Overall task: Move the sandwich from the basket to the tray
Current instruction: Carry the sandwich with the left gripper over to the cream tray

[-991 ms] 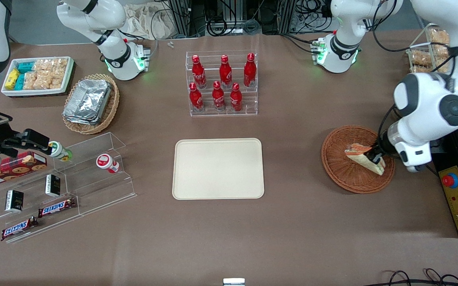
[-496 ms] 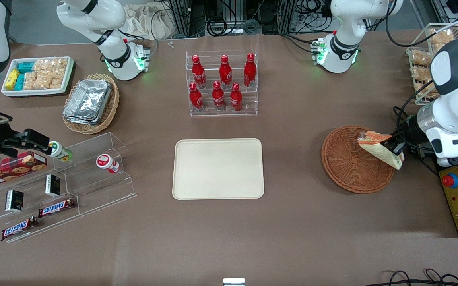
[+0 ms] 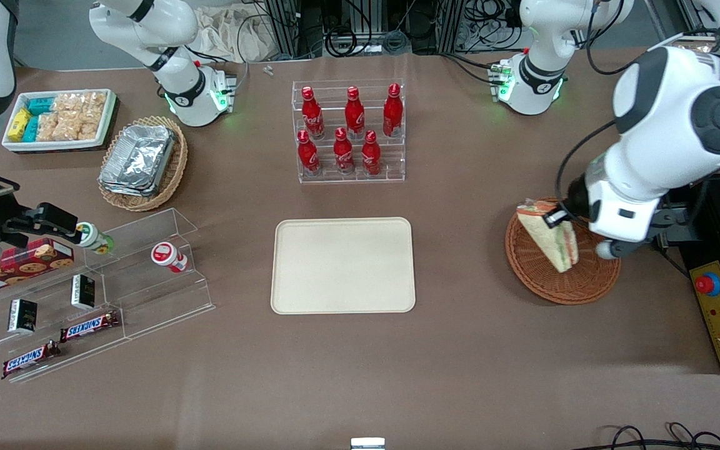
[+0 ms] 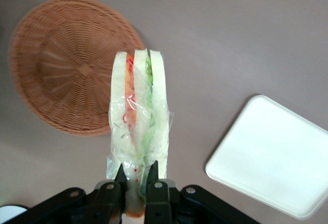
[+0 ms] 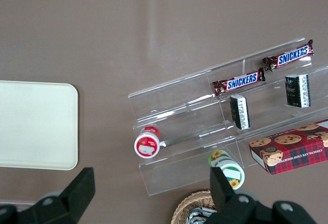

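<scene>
Toward the parked arm's end of the table: white bin of snack packets [image 3: 59, 119], tan wicker basket with foil trays [image 3: 142, 162], clear stepped shelf [image 3: 104, 294] carrying candy bars and small jars.

Mid-table: rack of red bottles [image 3: 349, 131]; nearer the front camera, cream tray [image 3: 342, 265], bare and waiting, also seen as a pale rounded corner [image 4: 274, 155] from the left wrist.

Toward the working arm's end: round reddish-brown basket [image 3: 561, 251] [image 4: 72, 65], now without contents. Sandwich [image 3: 550, 232] [image 4: 139, 116] lifted clear of the weave and hanging above the basket, over the edge nearest the tray. Gripper [image 3: 559, 215] [image 4: 137, 180] clamped on the wrapped base of the wedge, bread slices and orange and green filling pointing away from the wrist.

Change over the last second: wedge raised off the basket floor, drawn first toward the basket's outer rim, then swung across to the tray-side rim, arm turned with it. Meaning for the task: pick-up complete, carry begun. Remaining, by judgement: travel across bare tabletop to the tray, lowering, release. Possible risk: slippery film wrap at a narrow pinch point.
</scene>
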